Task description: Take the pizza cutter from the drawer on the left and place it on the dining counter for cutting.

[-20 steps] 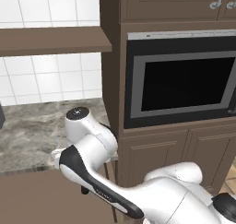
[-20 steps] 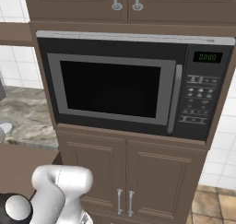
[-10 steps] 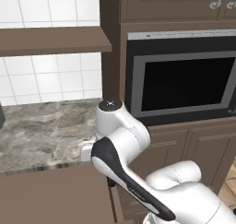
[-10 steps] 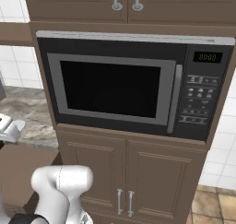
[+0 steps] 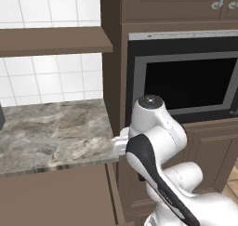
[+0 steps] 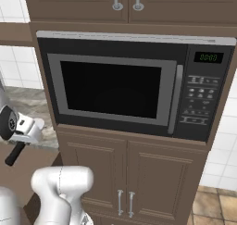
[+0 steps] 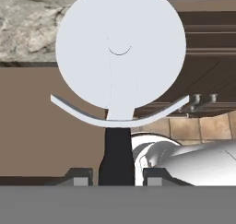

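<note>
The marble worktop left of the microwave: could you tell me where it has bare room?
The marble worktop is bare from the cabinet post to a dark object at the left edge. Its front right corner is crowded by the gripper holding the pizza cutter.

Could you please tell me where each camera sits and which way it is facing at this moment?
Left base view: behind the arm's left, facing the marble worktop and microwave; the arm rises at lower right.
Right base view: behind its right, facing the same microwave; arm at lower left.
Hand view: on the hand, looking along the end effector at the pizza cutter it grips.
</note>
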Available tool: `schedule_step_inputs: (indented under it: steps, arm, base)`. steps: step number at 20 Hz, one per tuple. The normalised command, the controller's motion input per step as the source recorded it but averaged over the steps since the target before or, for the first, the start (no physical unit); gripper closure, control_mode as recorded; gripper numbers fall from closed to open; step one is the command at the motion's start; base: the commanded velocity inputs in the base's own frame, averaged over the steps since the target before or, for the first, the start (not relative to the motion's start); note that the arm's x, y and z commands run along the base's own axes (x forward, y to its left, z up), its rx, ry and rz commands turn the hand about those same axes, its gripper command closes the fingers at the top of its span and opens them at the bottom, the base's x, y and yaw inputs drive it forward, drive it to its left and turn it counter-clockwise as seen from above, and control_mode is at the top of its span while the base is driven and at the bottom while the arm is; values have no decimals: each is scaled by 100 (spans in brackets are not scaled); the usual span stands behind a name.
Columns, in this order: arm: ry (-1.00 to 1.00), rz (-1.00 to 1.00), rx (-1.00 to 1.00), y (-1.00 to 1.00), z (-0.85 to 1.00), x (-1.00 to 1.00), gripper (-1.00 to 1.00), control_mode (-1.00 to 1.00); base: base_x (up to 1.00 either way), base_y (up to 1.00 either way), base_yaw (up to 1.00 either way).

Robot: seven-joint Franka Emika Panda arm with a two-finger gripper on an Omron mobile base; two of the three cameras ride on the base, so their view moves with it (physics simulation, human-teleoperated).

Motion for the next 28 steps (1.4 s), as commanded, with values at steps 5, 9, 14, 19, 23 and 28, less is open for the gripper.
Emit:
schedule_step_inputs:
  steps: [5,9,14,19,23,28]
  arm:
    - [-5,3,1,-81,14,3,100,-100]
    - [-1,6,2,-73,26,13,100,-100]
    - [0,3,1,-52,30,10,100,-100]
    - [0,1,0,-31,30,6,100,-100]
    - [0,0,0,-19,2,7,100,-100]
    - [0,0,-2,-8,0,15,100,-100]
  base:
    - [0,0,0]
    - [0,0,0]
    - [0,0,0]
    - [0,0,0]
    - [0,0,0]
    - [0,0,0]
